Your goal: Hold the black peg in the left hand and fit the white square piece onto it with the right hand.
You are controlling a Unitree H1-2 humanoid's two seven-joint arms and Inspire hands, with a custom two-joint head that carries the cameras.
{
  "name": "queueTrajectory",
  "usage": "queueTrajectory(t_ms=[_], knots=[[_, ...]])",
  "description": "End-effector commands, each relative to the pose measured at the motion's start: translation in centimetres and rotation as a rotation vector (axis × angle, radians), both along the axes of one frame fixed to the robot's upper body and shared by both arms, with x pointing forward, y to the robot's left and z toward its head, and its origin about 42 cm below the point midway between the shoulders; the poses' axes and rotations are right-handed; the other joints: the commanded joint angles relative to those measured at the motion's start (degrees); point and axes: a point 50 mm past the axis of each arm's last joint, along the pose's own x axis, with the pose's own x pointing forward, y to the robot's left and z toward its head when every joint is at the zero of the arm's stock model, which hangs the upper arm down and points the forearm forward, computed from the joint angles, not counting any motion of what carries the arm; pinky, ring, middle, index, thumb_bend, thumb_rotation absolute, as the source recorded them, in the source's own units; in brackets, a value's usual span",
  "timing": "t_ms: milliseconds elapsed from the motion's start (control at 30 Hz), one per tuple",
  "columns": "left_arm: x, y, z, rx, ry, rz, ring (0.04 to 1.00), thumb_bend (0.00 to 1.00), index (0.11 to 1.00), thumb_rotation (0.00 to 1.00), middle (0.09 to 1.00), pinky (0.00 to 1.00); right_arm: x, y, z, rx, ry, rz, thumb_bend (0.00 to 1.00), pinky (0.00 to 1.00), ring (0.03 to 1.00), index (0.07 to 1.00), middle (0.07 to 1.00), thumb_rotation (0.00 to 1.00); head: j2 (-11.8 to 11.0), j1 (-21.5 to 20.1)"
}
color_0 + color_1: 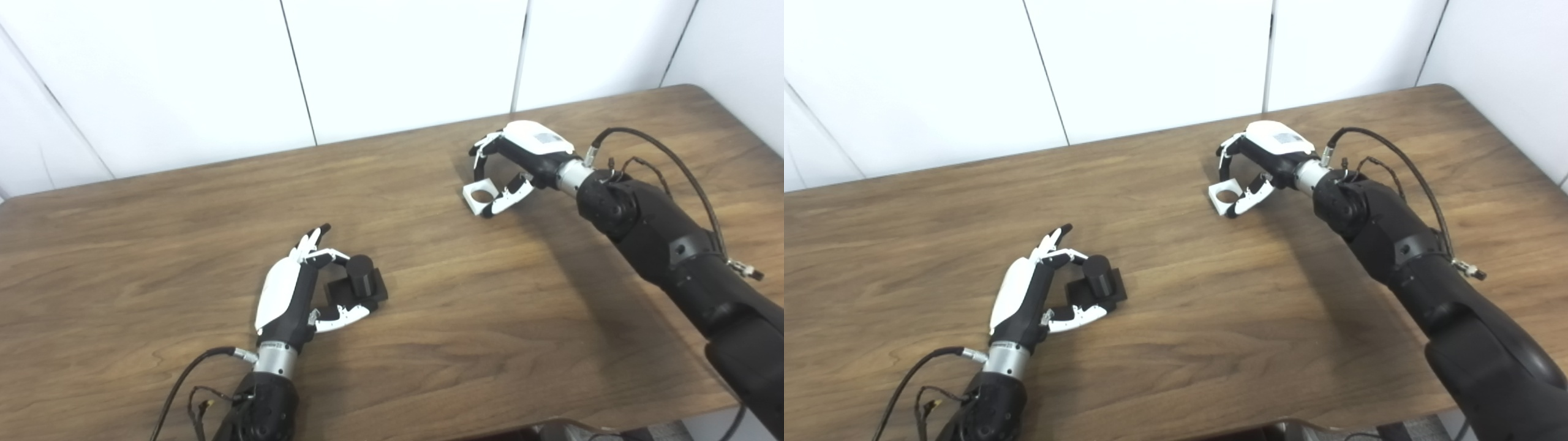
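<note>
Nearest to us, our left arm enters from the bottom left edge, black forearm with loose cables beside it, and our left hand (294, 294) sits low on the brown wood-grain table (429, 343), white back plate turned outward. Its fingers (315, 239) are spread and curled loosely, thumb (343, 317) reaching under the front of the black peg (360, 272), a short upright cylinder on a flat square black base. One finger touches the top of the cylinder and the thumb lies against the base; we cannot tell whether the grasp is firm, and the base appears to rest on the table. So the hand is partly closed around the peg, wrapped from the left side. Farther back and to the right, our right arm comes in from the lower right corner, thick black segments with a cable looping over the wrist. Our right hand (1265, 156) is well apart from the left hand, near the far side of the table. Its fingers arch down over the white square piece (1225, 197), a small white block with a round hole through it, thumb pressed to the near edge and fingertips (1224, 150) at the far side. The piece is pinched between them, tilted, hole facing up toward us; whether it touches the table we cannot tell. Behind the table stand plain white wall panels (398, 61).
</note>
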Motion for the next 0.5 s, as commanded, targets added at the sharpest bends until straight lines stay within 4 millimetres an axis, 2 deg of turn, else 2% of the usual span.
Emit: queueTrajectory(t_ms=[0, 267, 467], knots=[[-1.3, 0.3, -1.9, 0.038, 0.073, 0.015, 1.000, 0.52, 0.492, 0.09, 0.977, 1.00, 0.3, -0.5, 0.8, -0.031, -0.020, -0.002, 0.51, 0.95, 0.888, 0.483, 0.804, 0.14, 0.0, 0.0], [-1.2, 0.4, -1.9, 0.048, 0.066, 0.017, 1.000, 0.52, 0.492, 0.09, 0.978, 1.00, -0.4, -0.1, 1.1, 0.046, -0.080, 0.009, 0.52, 0.92, 0.877, 0.483, 0.785, 0.14, 0.2, 0.1], [-1.0, 0.5, -1.8, 0.049, 0.071, 0.020, 1.000, 0.52, 0.491, 0.09, 0.983, 1.00, -2.3, 1.2, 2.8, 0.129, -0.187, 0.037, 0.51, 0.91, 0.875, 0.483, 0.785, 0.14, 0.3, 0.1]])
